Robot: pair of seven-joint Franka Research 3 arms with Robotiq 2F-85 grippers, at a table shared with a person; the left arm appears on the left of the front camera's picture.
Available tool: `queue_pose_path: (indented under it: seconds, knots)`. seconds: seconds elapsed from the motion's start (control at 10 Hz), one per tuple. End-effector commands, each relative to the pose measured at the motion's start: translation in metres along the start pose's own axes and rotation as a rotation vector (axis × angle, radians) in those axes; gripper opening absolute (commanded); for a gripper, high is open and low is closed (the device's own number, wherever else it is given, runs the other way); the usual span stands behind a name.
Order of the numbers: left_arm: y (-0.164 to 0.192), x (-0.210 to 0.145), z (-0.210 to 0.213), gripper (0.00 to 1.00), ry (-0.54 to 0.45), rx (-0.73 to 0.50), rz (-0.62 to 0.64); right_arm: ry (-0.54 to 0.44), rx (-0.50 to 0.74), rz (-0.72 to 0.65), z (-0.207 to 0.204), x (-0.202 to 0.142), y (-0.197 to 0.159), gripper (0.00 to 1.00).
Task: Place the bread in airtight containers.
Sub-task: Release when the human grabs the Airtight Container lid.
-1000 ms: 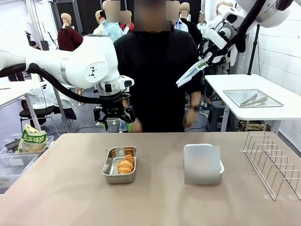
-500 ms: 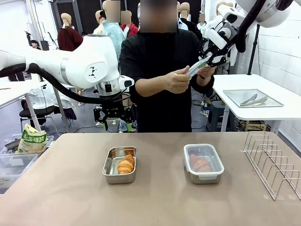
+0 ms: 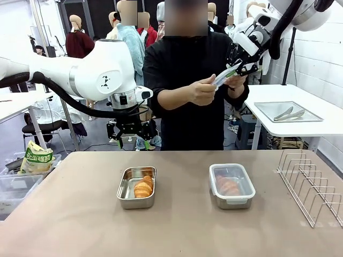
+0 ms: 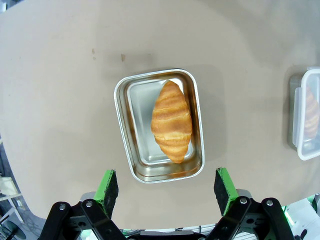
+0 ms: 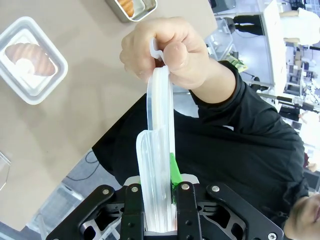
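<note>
Left tool (image 3: 130, 130) hangs at centre-left of the front frame, jaws spread wide and empty, above the uncovered pan (image 3: 136, 187) holding one croissant (image 4: 171, 120) on the surface (image 3: 177, 230). Right tool (image 3: 236, 66), upper right, is clamped on a clear lid (image 5: 159, 150); the person's hand (image 3: 202, 90) grips the lid's other end. Lower right of centre sits the lidded pan (image 3: 231, 184) with the second croissant (image 3: 228, 185) inside.
</note>
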State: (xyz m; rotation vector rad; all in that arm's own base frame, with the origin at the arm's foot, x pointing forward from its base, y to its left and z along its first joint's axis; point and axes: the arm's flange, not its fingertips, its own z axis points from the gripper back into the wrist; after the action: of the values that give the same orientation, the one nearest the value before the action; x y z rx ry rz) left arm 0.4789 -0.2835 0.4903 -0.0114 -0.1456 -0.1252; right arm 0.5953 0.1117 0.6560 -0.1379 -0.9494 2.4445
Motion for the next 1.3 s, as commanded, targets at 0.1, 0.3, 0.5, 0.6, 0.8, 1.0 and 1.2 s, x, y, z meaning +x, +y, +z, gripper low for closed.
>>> queue_pose_path:
  seconds: [0.1,0.3,0.5,0.6,0.8,1.0,1.2]
  knots:
    - [0.0003,0.0001,0.0013,1.0,-0.005,-0.001,-0.001,0.009,0.0,0.006,-0.0001,0.0006,-0.0013,0.0]
    - [0.0003,0.0001,0.0013,1.0,-0.005,-0.001,-0.001,0.009,0.0,0.006,-0.0001,0.0006,-0.0013,0.0]
    - [0.0003,0.0001,0.0013,1.0,-0.005,-0.001,-0.001,-0.002,0.012,0.004,0.0019,0.0024,-0.002,0.0]
    - [0.0003,0.0001,0.0013,1.0,-0.005,-0.001,-0.001,0.021,0.01,0.02,0.003,0.0044,-0.0031,0.19]
    - [0.0003,0.0001,0.0013,1.0,-0.005,-0.001,-0.001,0.048,0.035,0.012,0.0023,0.0068,-0.0054,0.57]
    - [0.0003,0.0001,0.0013,1.0,-0.005,-0.001,-0.001,0.07,0.045,0.006,0.0015,0.0078,-0.0066,0.95]
    - [0.0003,0.0001,0.0013,1.0,-0.005,-0.001,-0.001,0.072,0.058,0.0,0.0003,0.0084,-0.007,1.0]
